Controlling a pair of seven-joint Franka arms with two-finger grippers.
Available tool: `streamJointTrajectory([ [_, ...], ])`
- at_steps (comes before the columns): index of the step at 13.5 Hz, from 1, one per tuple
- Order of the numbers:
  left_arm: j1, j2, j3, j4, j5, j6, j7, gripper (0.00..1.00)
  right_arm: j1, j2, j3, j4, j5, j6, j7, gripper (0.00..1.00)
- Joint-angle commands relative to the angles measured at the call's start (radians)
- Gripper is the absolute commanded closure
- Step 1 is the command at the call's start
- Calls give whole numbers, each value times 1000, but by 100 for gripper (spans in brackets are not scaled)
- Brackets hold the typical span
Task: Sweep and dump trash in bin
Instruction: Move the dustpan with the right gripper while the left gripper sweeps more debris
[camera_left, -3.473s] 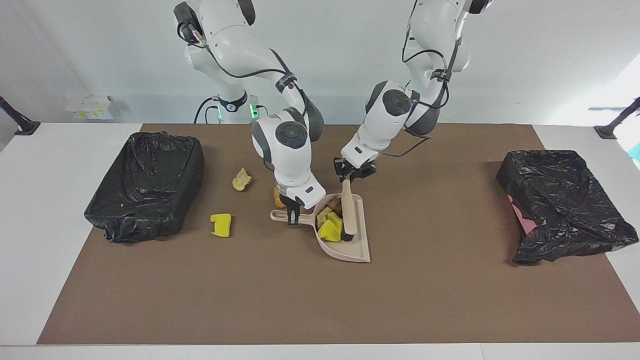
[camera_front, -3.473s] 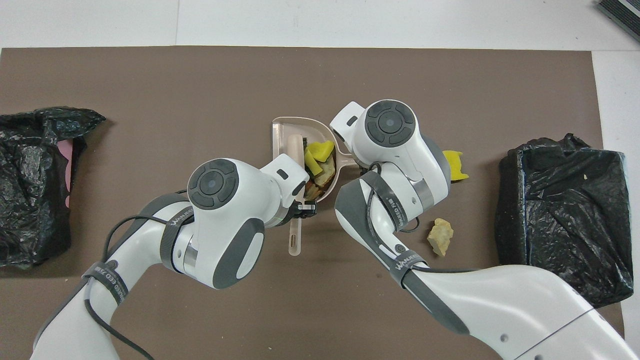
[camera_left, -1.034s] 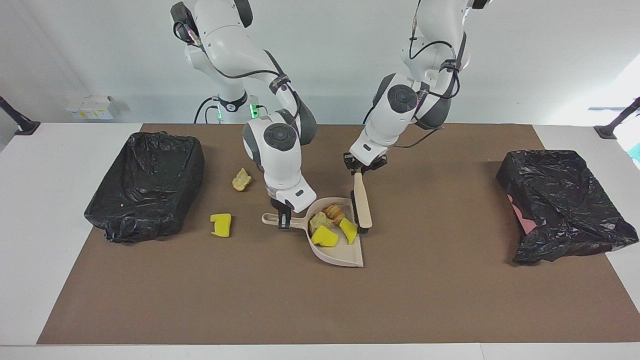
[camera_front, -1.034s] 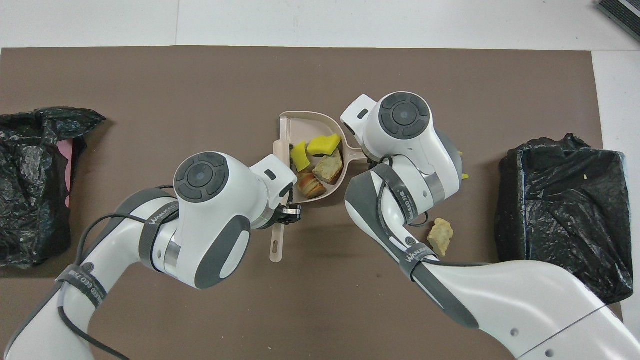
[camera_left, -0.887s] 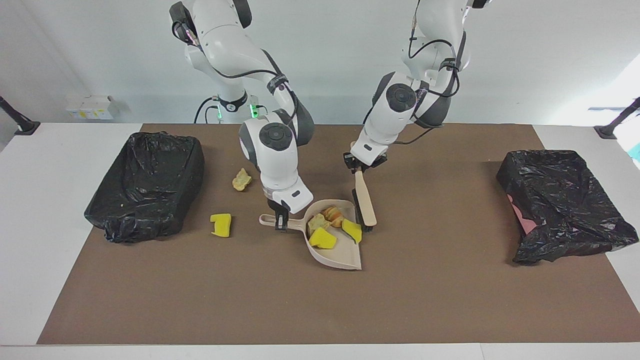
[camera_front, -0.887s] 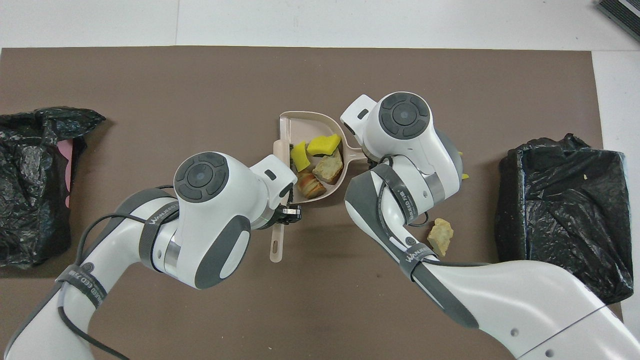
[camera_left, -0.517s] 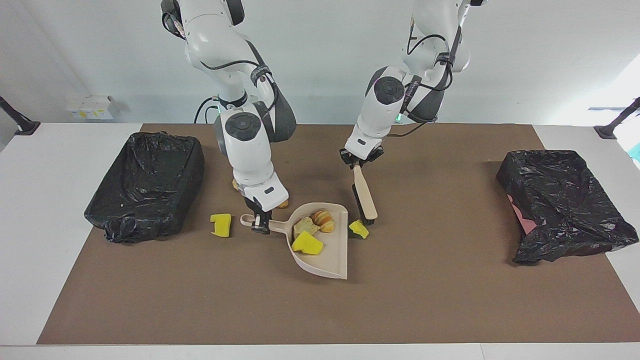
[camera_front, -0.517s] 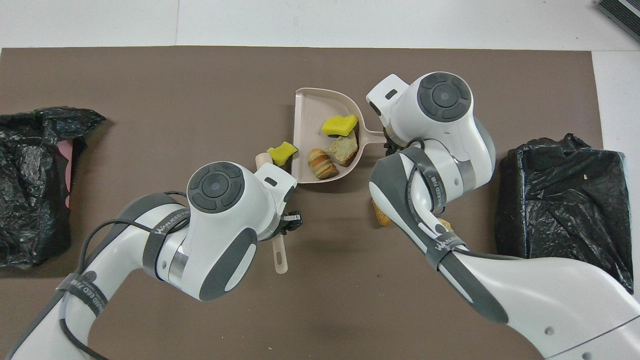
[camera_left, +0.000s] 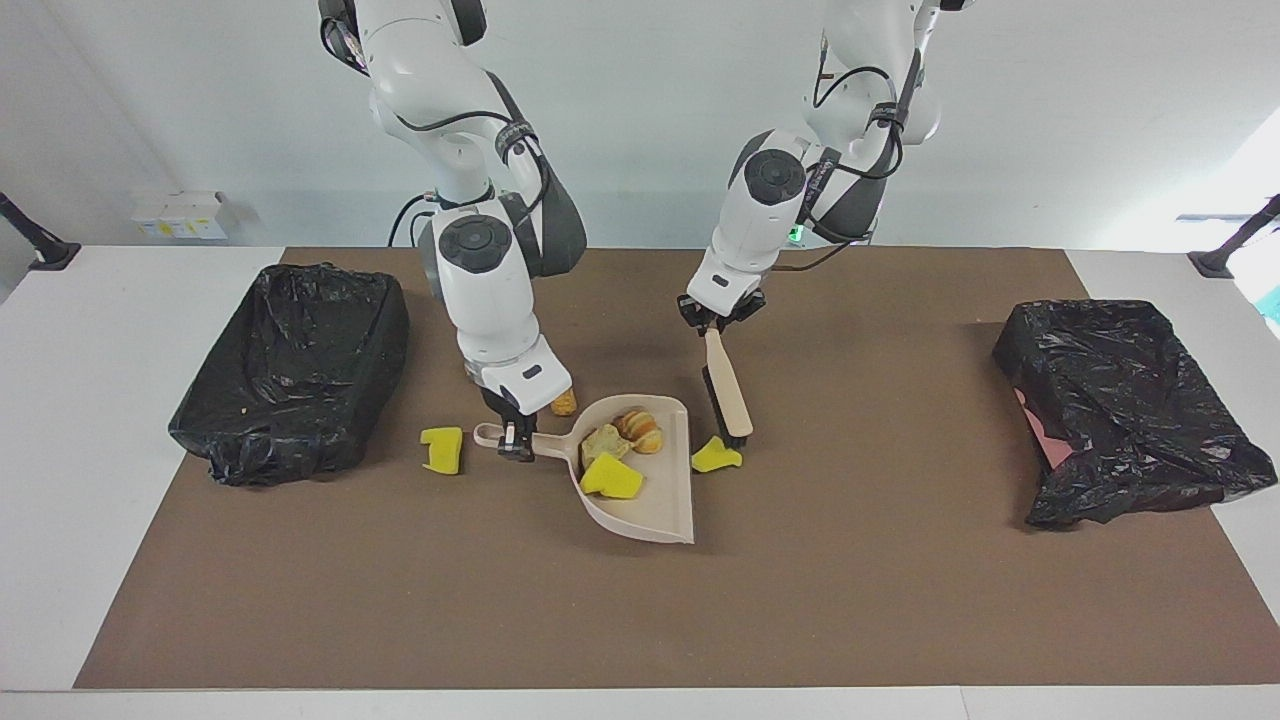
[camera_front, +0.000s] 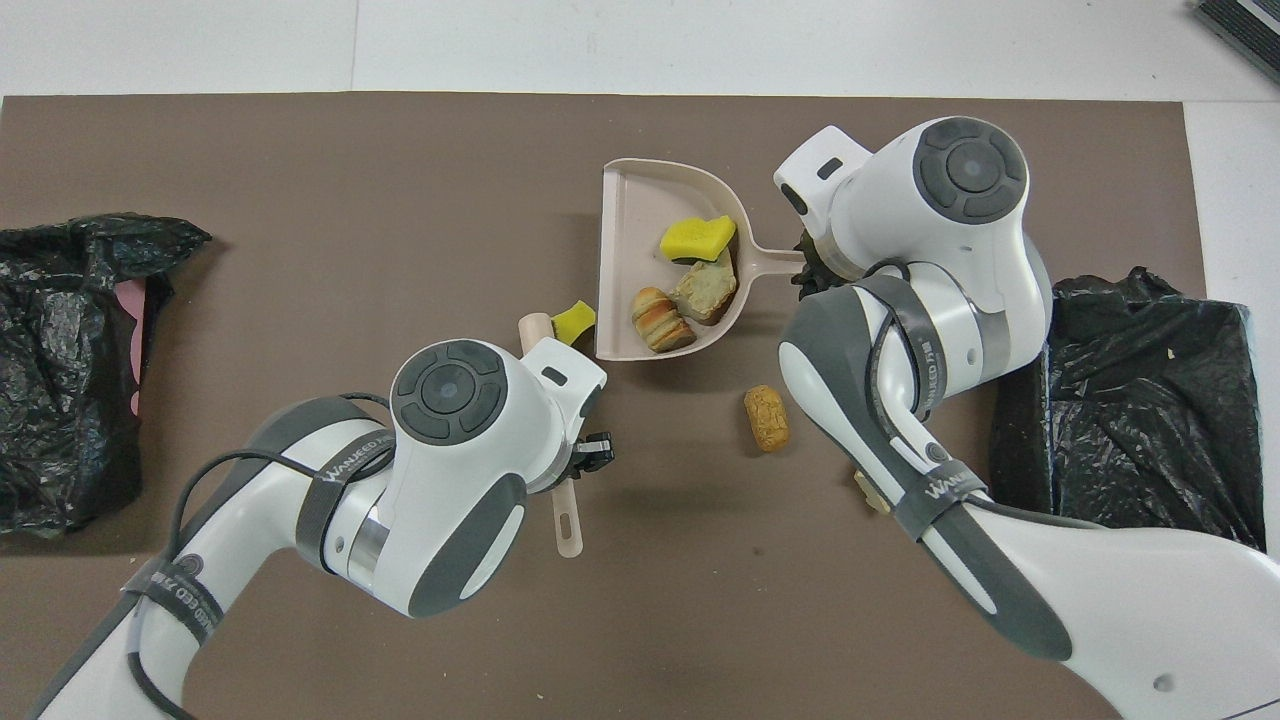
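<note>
Progress is roughly half, judged by where the trash lies: nothing shows as dumped, and four of the seven pieces I can count are loose on the table (camera_left: 700, 620). Closest to the robots, the left gripper (camera_left: 716, 322) is clamped tight on the handle of the brush (camera_left: 730, 395), which slants down and away from it to bristles at the table. A pale sliver (camera_front: 866, 493) peeks out from under the right arm in the overhead view, probably a beige lump, and it is hidden in the facing view. Next comes an orange-brown roll (camera_left: 565, 403), just beside the right gripper (camera_left: 516, 440), whose fingers are closed around the handle of the dustpan (camera_left: 655, 505). Whether the pan rests on the table or is slightly raised I cannot tell. A yellow chunk (camera_left: 442, 449) lies near the handle's tip, toward the right arm's end. In the pan sit a bread-like bit (camera_left: 640, 430), a beige lump (camera_left: 603, 443) and, farthest from the robots, a yellow sponge piece (camera_left: 610, 478). Another yellow piece (camera_left: 715, 457) lies on the table at the brush's bristle end, just outside the pan's wall. Two black-bagged bins wait at the table's ends, one (camera_left: 290, 370) by the right arm and one (camera_left: 1120, 400) by the left. Still to do, by my reading: gather the four strays and tip the load into a bin.
</note>
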Motion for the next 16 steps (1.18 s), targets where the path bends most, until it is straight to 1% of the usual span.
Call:
streamJointTrajectory([
  [1, 0, -28, 10, -27, 16, 14, 0, 100, 30, 21, 7, 1, -84, -31, -17, 100],
  [2, 18, -26, 13, -32, 16, 26, 29, 100, 33, 35, 7, 2, -89, -32, -17, 100],
  [4, 92, -11, 13, -30, 16, 82, 147, 100, 35, 46, 7, 2, -92, -60, -17, 100],
  [6, 140, 7, 13, -20, 16, 84, 198, 100, 56, 73, 7, 4, -90, -72, -16, 100],
  [8, 161, 27, 13, -15, 18, 87, 260, 100, 65, 75, 7, 4, -84, -58, -3, 100],
  [10, 154, 55, 13, -15, 18, 116, 271, 100, 62, 76, 7, -2, -84, -29, 1, 100],
  [14, 86, 55, 8, -29, 15, 135, 271, 100, 64, 76, 7, -4, -78, -25, 10, 100],
  [16, 65, 64, 2, -18, -19, 147, 276, 100, 62, 76, 7, -4, -77, -23, 10, 100],
])
